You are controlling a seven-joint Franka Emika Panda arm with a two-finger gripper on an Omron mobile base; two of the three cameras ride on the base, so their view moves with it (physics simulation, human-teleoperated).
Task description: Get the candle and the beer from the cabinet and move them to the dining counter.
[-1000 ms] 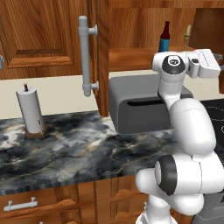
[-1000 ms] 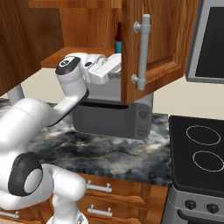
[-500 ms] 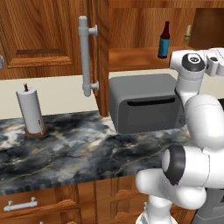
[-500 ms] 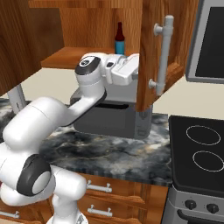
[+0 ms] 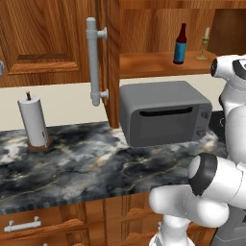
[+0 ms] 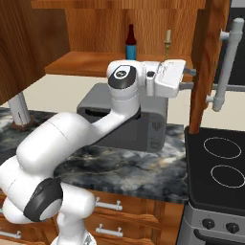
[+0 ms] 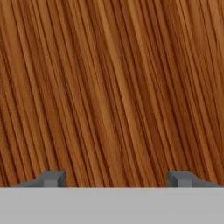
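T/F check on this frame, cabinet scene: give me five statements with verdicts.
1. The beer stands upright on the cabinet shelf. True.
2. The candle lies on the microwave. False: it stands on the shelf beside the beer.
3. The gripper holds the beer. False: its fingers are apart, facing wood grain.
4. A paper towel roll stands on the marbled counter. True.
5. The cabinet doors are shut. False: they stand open.
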